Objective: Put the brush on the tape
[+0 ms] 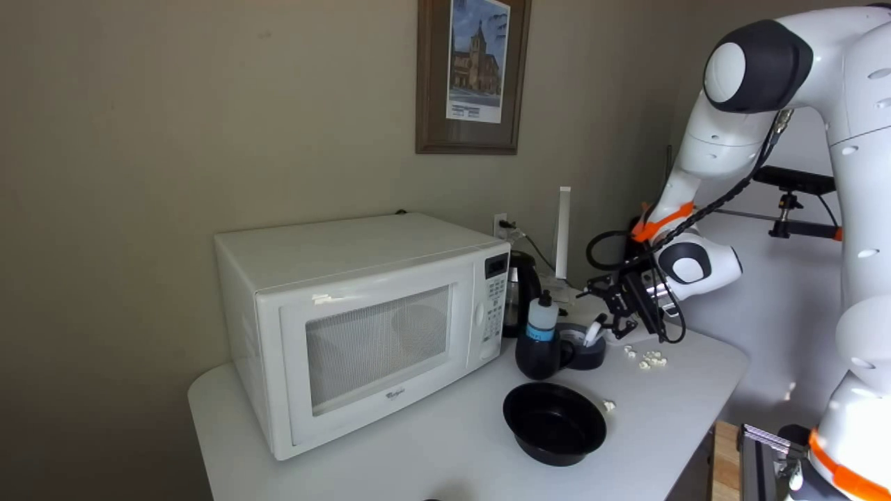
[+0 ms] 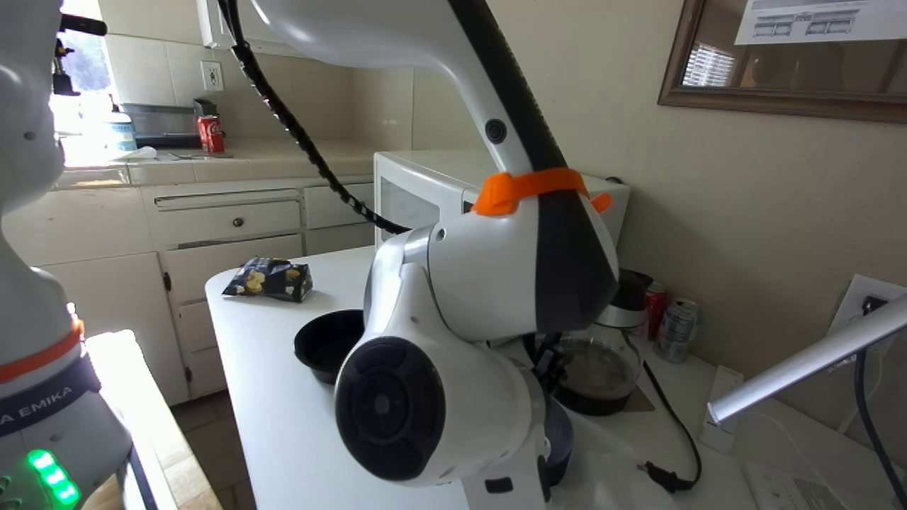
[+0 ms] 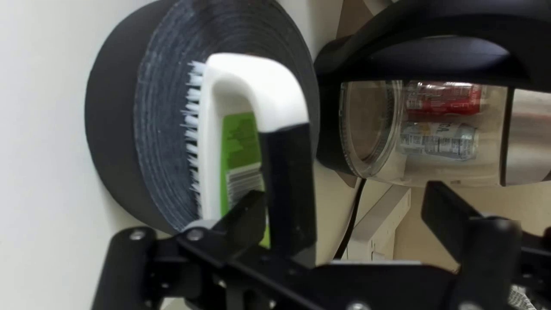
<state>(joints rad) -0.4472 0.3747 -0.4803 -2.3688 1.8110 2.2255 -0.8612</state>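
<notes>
The tape [image 3: 150, 120] is a dark thick roll lying flat on the white table, and it also shows in both exterior views [image 1: 592, 360] [image 2: 560, 435], partly hidden in each. The white brush [image 3: 211, 150] has a green label and a black-and-white handle. It is at the tape's top face with its bristles toward it; I cannot tell if they touch. In an exterior view the brush [image 1: 593, 332] looks tilted over the roll. My gripper [image 3: 348, 215] is open. One finger is under the brush handle, beside the label; the other is well apart, so the handle lies loosely between them.
A glass coffee pot [image 3: 370, 125] stands close beside the tape. A white bottle [image 1: 541, 316] with a black mug [image 1: 536, 360] is on another side. A black bowl [image 1: 555, 424], popcorn pieces [image 1: 653, 359], a microwave [image 1: 376, 327] and a snack bag [image 2: 268, 278] are on the table.
</notes>
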